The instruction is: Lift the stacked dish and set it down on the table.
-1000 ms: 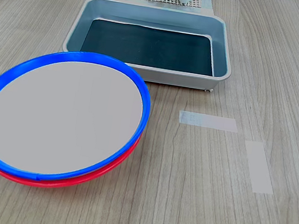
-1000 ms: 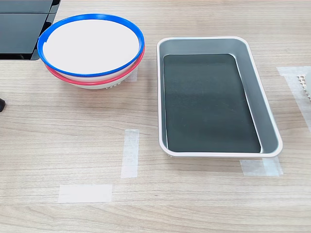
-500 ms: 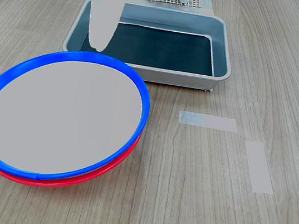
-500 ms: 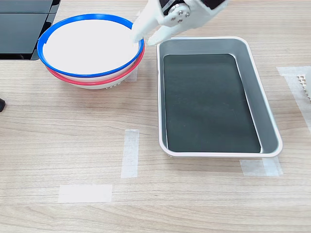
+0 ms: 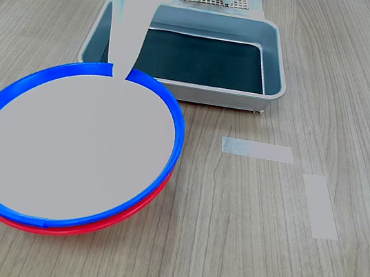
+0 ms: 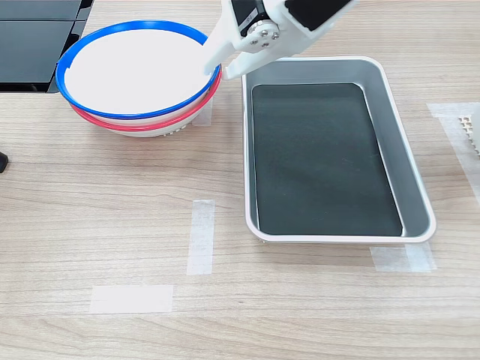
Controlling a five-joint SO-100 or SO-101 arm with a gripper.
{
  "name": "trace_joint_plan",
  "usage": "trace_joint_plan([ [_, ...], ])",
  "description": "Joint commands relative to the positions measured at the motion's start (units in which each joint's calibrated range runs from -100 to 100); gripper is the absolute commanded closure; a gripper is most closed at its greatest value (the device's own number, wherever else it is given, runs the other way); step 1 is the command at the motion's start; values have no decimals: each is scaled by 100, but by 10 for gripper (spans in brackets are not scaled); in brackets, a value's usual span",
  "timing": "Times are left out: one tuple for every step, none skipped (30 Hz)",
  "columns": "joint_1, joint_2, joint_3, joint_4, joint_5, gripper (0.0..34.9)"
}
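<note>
- Your blue-rimmed stacked dish point(image 5: 76, 143) point(image 6: 135, 69) sits nested on a red-rimmed dish point(image 5: 137, 204) point(image 6: 142, 126) on the table point(image 5: 239, 244).
- Your gripper point(image 6: 216, 69) straddles its rim (jaws seemingly clamped on it).
- A metal tray point(image 6: 416, 180) lies beside.

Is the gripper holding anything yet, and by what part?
The gripper straddles the blue dish's rim on the side nearest the tray, one finger inside, one outside. Whether it has clamped cannot be told; the dish sits tilted on the red dish.

Black panel point(image 6: 34, 45) at the second exterior view's top left, even soft light
</note>
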Motion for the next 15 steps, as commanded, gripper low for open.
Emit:
trace_joint_plan([
  [14, -47, -281, -189, -34, 239],
  [24, -56, -281, -239, -54, 239],
  [33, -64, -300, -263, -68, 237],
  [61, -64, -318, -280, -78, 231],
  [71, -73, -345, -247, -73, 228],
  [80, -81, -354, -197, -39, 227],
  [89, -99, -345, -181, -15, 226],
  [99, -107, -327, -131, 24, 224],
  [108, -124, -309, -90, 54, 225],
  [108, -133, -291, -24, 83, 228],
  [108, -150, -272, 50, 117, 229],
  [108, -158, -245, 133, 156, 230],
  [118, -184, -218, 191, 190, 233],
  [127, -209, -172, 207, 205, 237],
  [137, -235, -154, 207, 205, 238],
])
